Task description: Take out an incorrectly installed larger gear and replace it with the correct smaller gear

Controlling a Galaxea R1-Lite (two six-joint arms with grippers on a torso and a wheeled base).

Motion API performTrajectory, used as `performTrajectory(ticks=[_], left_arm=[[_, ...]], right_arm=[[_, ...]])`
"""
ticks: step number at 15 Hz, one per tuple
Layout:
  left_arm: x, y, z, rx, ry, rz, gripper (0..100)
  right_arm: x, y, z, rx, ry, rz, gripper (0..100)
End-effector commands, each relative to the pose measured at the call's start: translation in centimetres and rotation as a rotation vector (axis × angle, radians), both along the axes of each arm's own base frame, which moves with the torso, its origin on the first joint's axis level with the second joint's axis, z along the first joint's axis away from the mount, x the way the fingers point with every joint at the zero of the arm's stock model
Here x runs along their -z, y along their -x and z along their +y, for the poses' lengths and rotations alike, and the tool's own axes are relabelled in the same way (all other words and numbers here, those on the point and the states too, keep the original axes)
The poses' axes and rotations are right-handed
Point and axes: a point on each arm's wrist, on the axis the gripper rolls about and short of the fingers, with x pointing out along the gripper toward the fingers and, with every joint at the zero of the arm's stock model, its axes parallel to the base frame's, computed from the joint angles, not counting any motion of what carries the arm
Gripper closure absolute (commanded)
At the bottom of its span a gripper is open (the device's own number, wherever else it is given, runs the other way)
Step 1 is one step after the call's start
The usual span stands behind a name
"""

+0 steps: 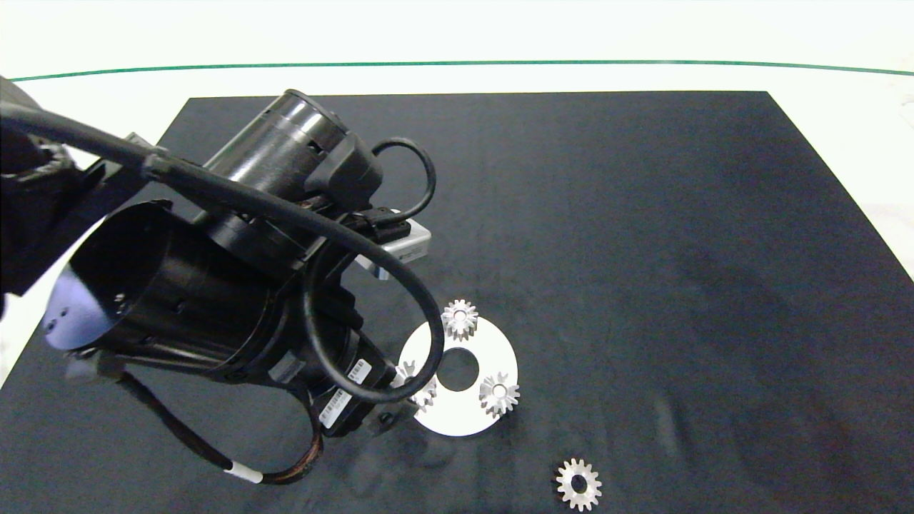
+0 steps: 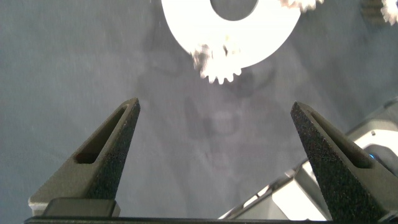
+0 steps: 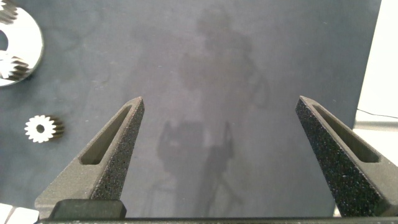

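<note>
A white disc (image 1: 471, 417) lies on the black mat and carries three chunky silver gears. The one half hidden by my left arm's cable seems to be the larger gear (image 1: 423, 391) (image 2: 219, 67). My left gripper (image 2: 214, 106) hovers open just short of it, with nothing between its fingers. The other two gears (image 1: 460, 319) (image 1: 499, 393) stand at the disc's far and right rims. The smaller gear (image 1: 579, 484) (image 3: 42, 129), with a wide hole, lies on the mat near the front edge. My right gripper (image 3: 219, 99) hangs open over bare mat, outside the head view.
The bulky left arm (image 1: 214, 285) and its looping cable (image 1: 400, 285) cover the mat's left half. The black mat (image 1: 678, 250) lies on a pale table with a green line (image 1: 500, 63) along the far side.
</note>
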Motion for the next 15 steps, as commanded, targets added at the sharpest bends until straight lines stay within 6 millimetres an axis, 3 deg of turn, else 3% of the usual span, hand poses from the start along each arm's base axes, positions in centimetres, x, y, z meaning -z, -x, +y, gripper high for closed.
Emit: performTrajectory(ticks=[1,15], left_arm=[[1.3,-1.5,-1.7,-0.023,-0.068,-0.001,0],[4.0,-2.3,-4.3,-0.023,-0.133,0.027,0]], right_arm=[[0.0,0.1,0.0,-0.007,-0.002,-0.002,0],[0.0,0.1,0.0,-0.017,-0.009,-0.001,0]])
